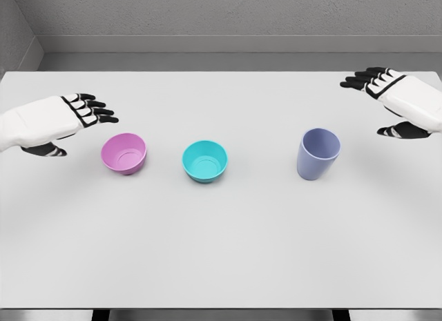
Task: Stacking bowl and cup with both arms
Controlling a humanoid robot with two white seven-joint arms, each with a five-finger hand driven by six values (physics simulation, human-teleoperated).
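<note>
Left hand (83, 112) unclenched, empty, just above-left of pink bowl (124, 153). Right hand (387, 93) likewise, beyond-right of cup (318, 154). Risk: tipping cup sideways; nudging pink bowl into teal bowl (205, 161).

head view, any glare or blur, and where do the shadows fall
Head view: sharp throughout, even soft light, no glare on the white table; only faint shadows show, close under the pink bowl, teal bowl and cup; the dark shape under the left hand is its own thumb.
</note>
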